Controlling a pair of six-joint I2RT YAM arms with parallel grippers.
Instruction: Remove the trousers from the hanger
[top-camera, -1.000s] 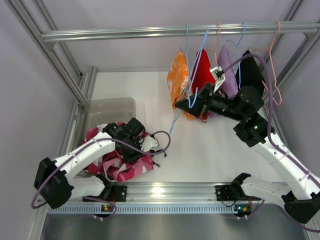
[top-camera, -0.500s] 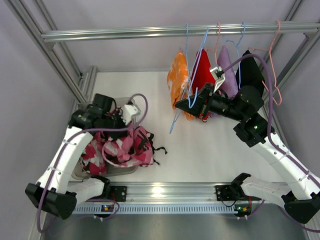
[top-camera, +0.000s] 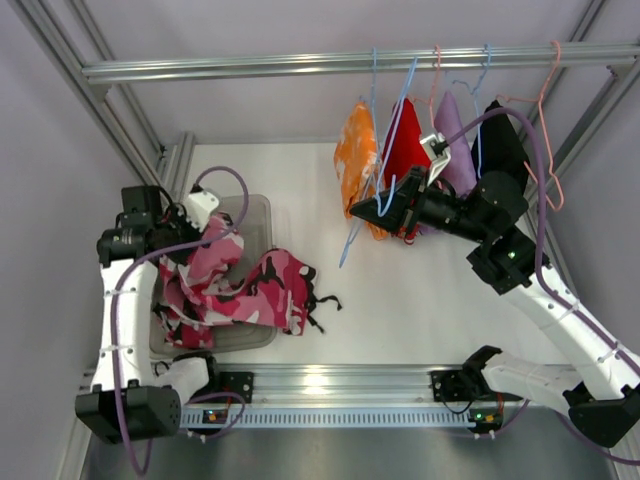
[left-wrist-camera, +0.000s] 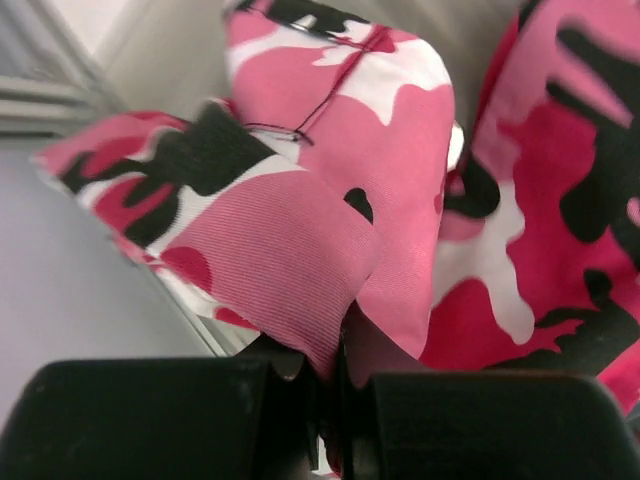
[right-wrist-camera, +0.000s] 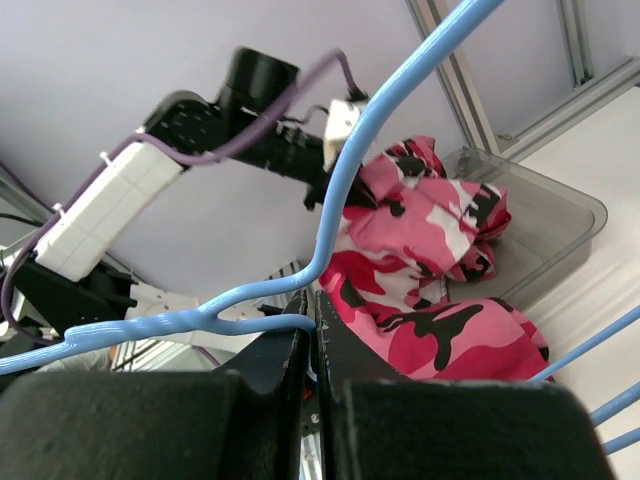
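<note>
The pink-white-black camouflage trousers (top-camera: 235, 285) drape from my left gripper (top-camera: 205, 232) over the clear bin (top-camera: 255, 212), one leg trailing onto the table. My left gripper (left-wrist-camera: 335, 385) is shut on their cloth (left-wrist-camera: 300, 230). The trousers also show in the right wrist view (right-wrist-camera: 430, 270). My right gripper (top-camera: 362, 208) is shut on the bare blue hanger (top-camera: 385, 175), which hangs from the rail; in the right wrist view (right-wrist-camera: 312, 335) its wire (right-wrist-camera: 240, 300) runs between the jaws. The orange trousers (top-camera: 355, 160) hang on the rail next to it.
An aluminium rail (top-camera: 300, 65) crosses the back. Red (top-camera: 408, 150), purple (top-camera: 455, 135) and black (top-camera: 500, 145) garments hang on it at the right. Frame posts (top-camera: 120, 120) stand at both sides. The bin sits at the table's left edge.
My left arm has swung from the table's front left back over the bin, lifting the camouflage trousers and dragging them leftward. My right arm and the blue hanger have not moved.
</note>
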